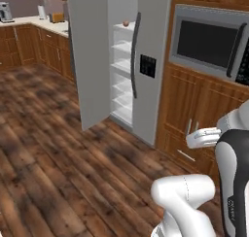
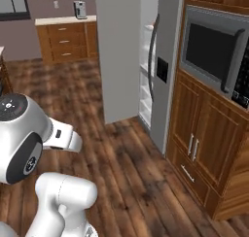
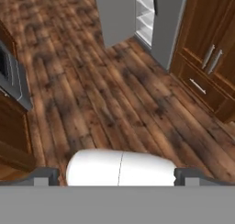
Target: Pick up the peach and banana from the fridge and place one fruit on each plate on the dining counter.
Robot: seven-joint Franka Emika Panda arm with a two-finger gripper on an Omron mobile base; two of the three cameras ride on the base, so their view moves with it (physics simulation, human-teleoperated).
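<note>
The grey-silver fridge (image 1: 148, 61) stands with its left door (image 1: 90, 56) swung open, showing white shelves. A small round reddish fruit, the peach (image 1: 125, 23), sits on the top shelf. The banana, the plates and the dining counter are out of view. In the right base view the fridge (image 2: 168, 61) shows a narrow strip of shelves behind the open door (image 2: 119, 51). My gripper (image 3: 117, 176) is open, with its dark fingertips (image 3: 45, 175) wide apart and nothing between them. It looks down at the wooden floor, well short of the fridge (image 3: 165, 16).
A built-in microwave (image 1: 209, 44) and wooden cabinets (image 1: 194, 110) stand right of the fridge. A wall counter (image 1: 44, 23) with a coffee machine (image 1: 6, 11) lies far left. An oven front (image 3: 11, 76) is beside the hand. Open wooden floor (image 1: 58, 148) stretches before the fridge.
</note>
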